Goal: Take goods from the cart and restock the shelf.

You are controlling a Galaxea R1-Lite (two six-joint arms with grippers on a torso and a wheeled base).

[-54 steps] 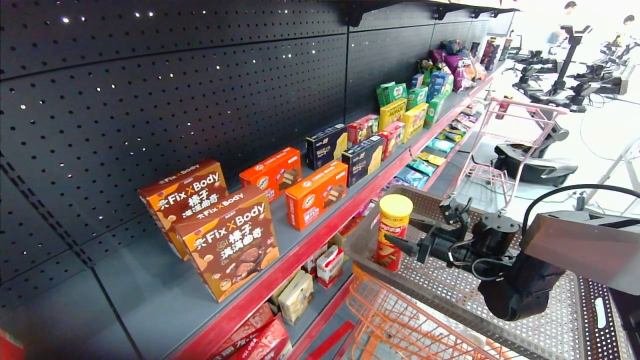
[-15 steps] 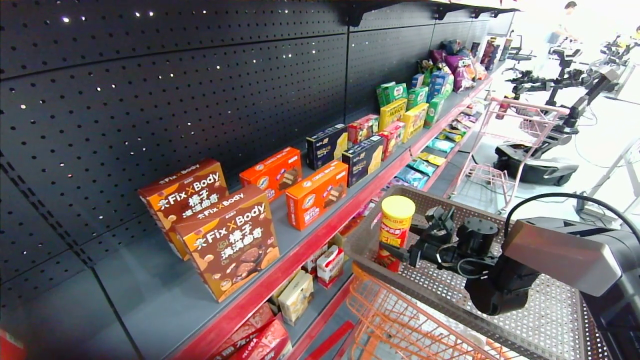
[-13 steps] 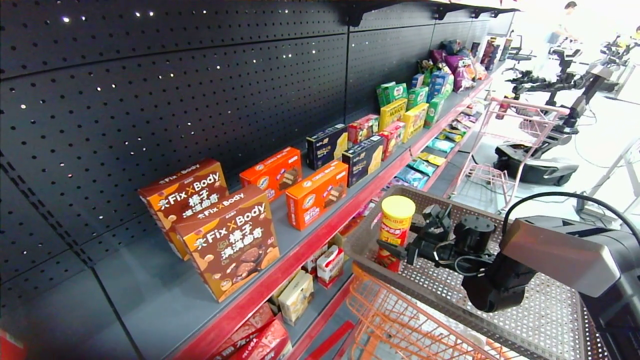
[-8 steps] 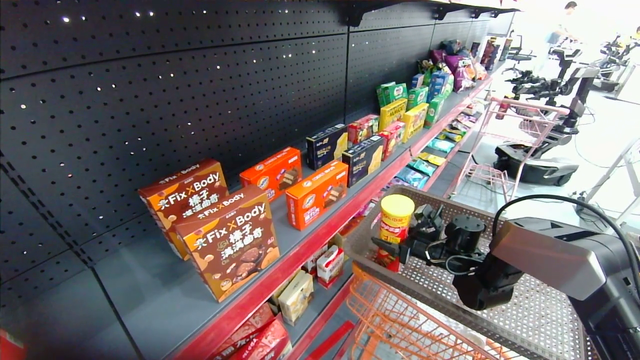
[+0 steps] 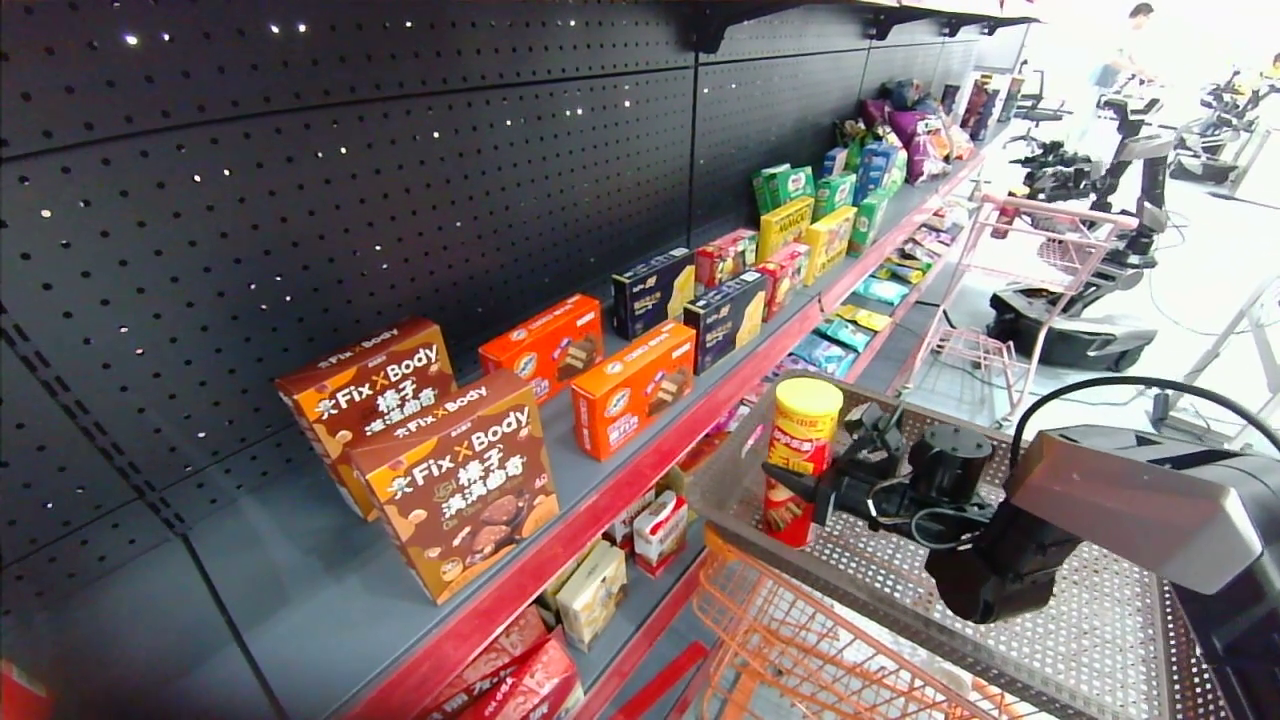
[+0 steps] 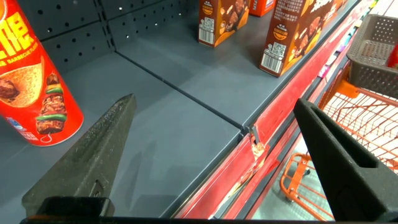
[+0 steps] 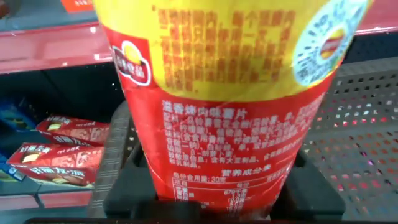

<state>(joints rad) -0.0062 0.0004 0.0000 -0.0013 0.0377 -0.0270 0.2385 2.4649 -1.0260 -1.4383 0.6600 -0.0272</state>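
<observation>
the right gripper is clamped round the lower half of the upright chip can at the shelf-side corner of the cart's perforated tray, while the left gripper hangs with fingers spread wide over the grey shelf near its red front edge.

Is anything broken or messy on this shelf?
Nothing is spilled or toppled: the boxes stand upright, and the chips can is simply held in the right gripper. One small flaw: in the left wrist view the shelf's red front strip looks chipped where two sections meet.
</observation>
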